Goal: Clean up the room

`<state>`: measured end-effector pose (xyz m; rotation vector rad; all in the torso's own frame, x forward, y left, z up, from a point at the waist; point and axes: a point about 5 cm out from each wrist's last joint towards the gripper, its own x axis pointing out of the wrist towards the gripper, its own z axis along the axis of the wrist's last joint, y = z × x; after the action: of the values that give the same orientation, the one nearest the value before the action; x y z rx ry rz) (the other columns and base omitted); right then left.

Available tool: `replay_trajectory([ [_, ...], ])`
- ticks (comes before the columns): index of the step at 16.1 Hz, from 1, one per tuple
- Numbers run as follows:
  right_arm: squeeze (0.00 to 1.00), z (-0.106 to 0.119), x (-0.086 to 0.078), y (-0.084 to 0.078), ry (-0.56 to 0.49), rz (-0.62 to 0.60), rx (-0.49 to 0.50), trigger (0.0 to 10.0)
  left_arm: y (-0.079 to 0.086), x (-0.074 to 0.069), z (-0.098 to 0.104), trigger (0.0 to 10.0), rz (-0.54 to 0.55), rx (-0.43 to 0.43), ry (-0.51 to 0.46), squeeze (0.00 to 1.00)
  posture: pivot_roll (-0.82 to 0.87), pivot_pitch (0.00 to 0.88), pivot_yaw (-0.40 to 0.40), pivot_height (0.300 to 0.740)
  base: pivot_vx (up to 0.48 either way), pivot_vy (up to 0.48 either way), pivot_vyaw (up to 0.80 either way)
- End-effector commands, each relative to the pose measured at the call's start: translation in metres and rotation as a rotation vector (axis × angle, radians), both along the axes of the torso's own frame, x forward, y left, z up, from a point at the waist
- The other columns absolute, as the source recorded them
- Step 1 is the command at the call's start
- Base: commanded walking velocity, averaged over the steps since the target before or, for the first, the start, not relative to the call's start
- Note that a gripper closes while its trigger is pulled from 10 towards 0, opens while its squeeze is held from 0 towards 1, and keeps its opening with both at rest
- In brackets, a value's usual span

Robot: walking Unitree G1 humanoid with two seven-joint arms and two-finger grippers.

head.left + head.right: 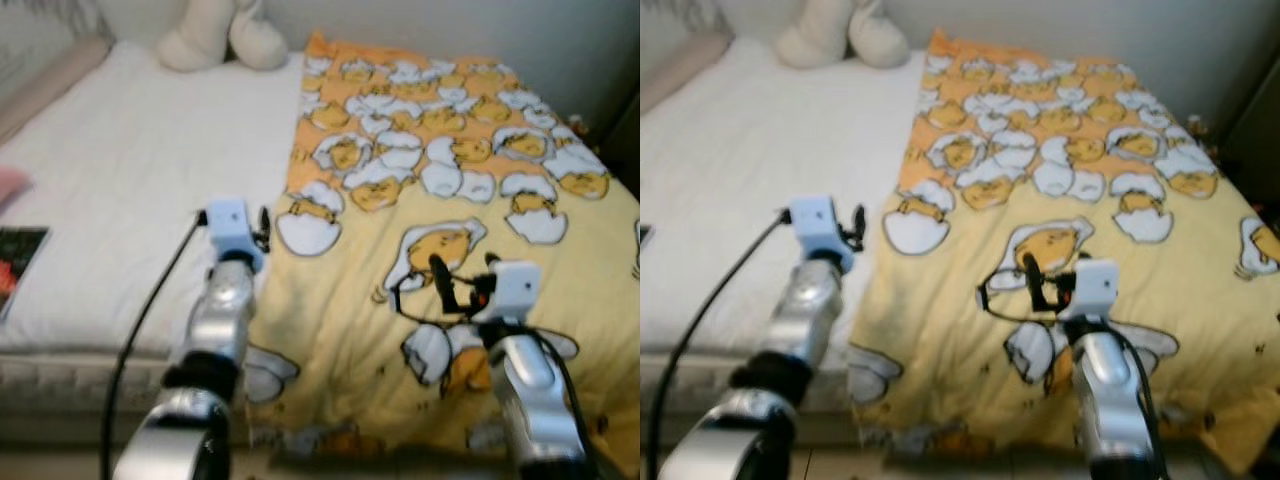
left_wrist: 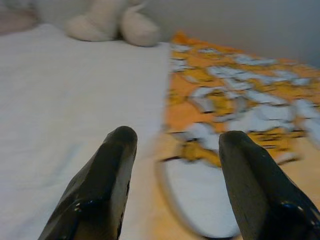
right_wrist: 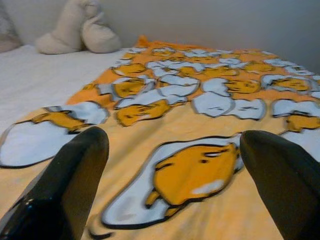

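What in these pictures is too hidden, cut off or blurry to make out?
- Flat dark item on the white sheet: cut by the left eye view's edge, its cover blurred.
- Pink thing above it: a sliver at the same edge.
- Cream plush at the bed's head: its top cut off.
- Yellow blanket: near hem blurred, partly behind the right arm.
- Left hand and right hand: open, bases out of frame.

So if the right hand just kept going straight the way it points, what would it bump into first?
Probably the wall behind the bed: the right gripper, fingers open, aims low across the yellow egg-print blanket. Depth is hard to judge.
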<state>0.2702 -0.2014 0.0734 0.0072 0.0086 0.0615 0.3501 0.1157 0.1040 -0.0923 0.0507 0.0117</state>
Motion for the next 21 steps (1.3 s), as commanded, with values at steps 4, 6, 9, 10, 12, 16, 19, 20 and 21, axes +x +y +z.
replay_trajectory([
  [4, 0.00, 0.002, -0.002, -0.002, -0.012, -0.014, -0.001, 10.0, -0.006, 0.004, 0.006, 10.0, -0.027, -0.001, -0.023, 0.00, -0.03, 0.000, -0.008, 0.740, 0.480, 0.000, 0.00],
  [6, 0.00, 0.001, -0.006, -0.004, -0.006, -0.014, -0.004, 10.0, -0.005, 0.005, 0.004, 10.0, -0.006, -0.001, -0.008, 0.00, -0.04, 0.000, -0.009, 0.740, 0.480, 0.000, 0.00],
  [9, 0.00, 0.000, -0.013, -0.004, 0.006, -0.009, -0.008, 10.0, -0.007, 0.011, 0.006, 10.0, -0.013, 0.028, 0.004, 0.00, -0.06, 0.000, -0.025, 0.740, 0.480, 0.000, 0.00],
  [10, 0.00, -0.001, -0.023, -0.004, 0.017, 0.002, -0.021, 10.0, -0.010, 0.017, 0.002, 10.0, -0.032, 0.023, 0.076, 0.00, -0.10, 0.000, -0.042, 0.740, 0.480, 0.000, 0.00],
  [12, 0.00, -0.001, -0.062, -0.003, 0.065, 0.024, -0.045, 10.0, -0.019, 0.025, 0.002, 10.0, -0.098, 0.009, 0.165, 0.00, -0.17, 0.003, -0.055, 0.740, 0.000, 0.000, 0.00],
  [16, 0.00, -0.004, -0.128, -0.002, 0.198, 0.018, -0.068, 10.0, -0.054, 0.020, -0.007, 10.0, -0.206, 0.004, 0.260, 0.00, -0.33, 0.172, -0.067, 0.740, 0.000, 0.000, 0.00],
  [19, 0.00, 0.006, -0.162, 0.000, 0.263, -0.003, -0.074, 10.0, -0.076, 0.020, 0.009, 10.0, -0.249, 0.005, 0.152, 0.00, -0.37, 0.235, -0.086, 0.740, 0.000, 0.000, 0.00],
  [20, 0.00, 0.006, -0.169, -0.001, 0.290, -0.012, -0.070, 10.0, -0.082, 0.018, 0.009, 10.0, -0.259, 0.113, 0.128, 0.00, -0.36, 0.245, -0.094, 0.740, 0.000, 0.000, 0.00],
  [21, 0.00, 0.005, -0.171, 0.001, 0.307, -0.005, -0.065, 10.0, -0.076, 0.014, -0.003, 10.0, -0.212, 0.207, 0.155, 0.00, -0.35, 0.252, -0.094, 0.740, 0.000, 0.000, 0.00],
])
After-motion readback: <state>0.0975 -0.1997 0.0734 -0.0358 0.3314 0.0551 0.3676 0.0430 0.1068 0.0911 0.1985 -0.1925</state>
